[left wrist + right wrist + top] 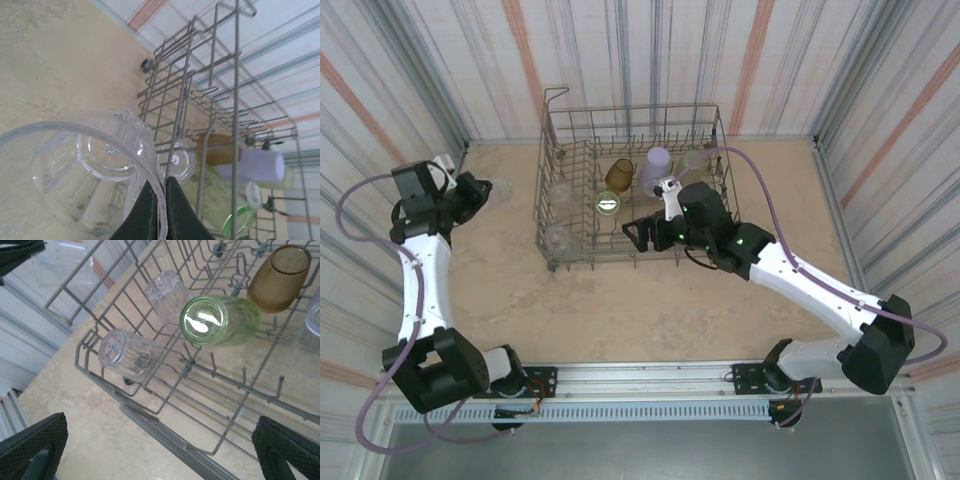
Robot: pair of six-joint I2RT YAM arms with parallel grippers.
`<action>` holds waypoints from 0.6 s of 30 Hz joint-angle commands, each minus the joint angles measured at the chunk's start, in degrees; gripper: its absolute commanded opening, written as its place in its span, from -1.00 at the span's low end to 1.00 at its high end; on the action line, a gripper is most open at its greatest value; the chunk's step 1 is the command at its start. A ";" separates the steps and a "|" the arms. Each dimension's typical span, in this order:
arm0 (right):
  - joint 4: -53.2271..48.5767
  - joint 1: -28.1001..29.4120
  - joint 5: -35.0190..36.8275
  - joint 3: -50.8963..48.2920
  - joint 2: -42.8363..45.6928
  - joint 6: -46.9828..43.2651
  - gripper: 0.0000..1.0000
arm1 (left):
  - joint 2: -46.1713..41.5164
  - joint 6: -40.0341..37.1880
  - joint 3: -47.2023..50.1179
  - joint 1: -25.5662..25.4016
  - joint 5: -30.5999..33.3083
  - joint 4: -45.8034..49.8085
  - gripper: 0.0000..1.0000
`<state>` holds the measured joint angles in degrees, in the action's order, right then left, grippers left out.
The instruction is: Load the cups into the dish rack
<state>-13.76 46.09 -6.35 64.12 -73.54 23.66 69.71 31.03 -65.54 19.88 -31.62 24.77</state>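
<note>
Left of dish rack [585,190], L pincer [161,185] pinches clear cup [75,165]; R pincer [160,445] wide.

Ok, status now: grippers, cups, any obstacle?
Left gripper shut on clear cup, outside rack. Right gripper open, above rack front. Other cups inside. Path looks clear.

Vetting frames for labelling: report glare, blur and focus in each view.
Top external view: even light, sharp, though the racked clear cups nearly vanish. Left wrist view: the held tumbler looms soft against the lens; the dish rack is crisp. Right wrist view: glare whitens the green cup.
</note>
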 commanded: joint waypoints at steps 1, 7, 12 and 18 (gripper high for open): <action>2.00 -0.54 -3.84 1.99 -1.08 2.52 0.98 | -1.95 4.09 0.62 0.87 -8.89 -7.30 -1.00; 5.47 -3.65 -9.65 2.45 -3.33 4.39 0.98 | -1.88 6.13 0.44 0.90 -16.18 -11.29 -1.00; 7.06 -6.93 -14.44 4.12 -5.05 5.97 0.98 | -3.58 12.45 3.76 0.87 -19.52 -20.19 -1.00; 14.41 -12.02 -19.02 3.00 -5.95 14.79 0.98 | -4.27 16.17 5.33 -0.37 -24.91 -28.57 -1.00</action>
<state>-4.78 35.70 -21.45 66.61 -79.11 32.62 67.53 44.64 -60.18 20.23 -51.31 3.77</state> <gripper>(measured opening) 0.989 0.072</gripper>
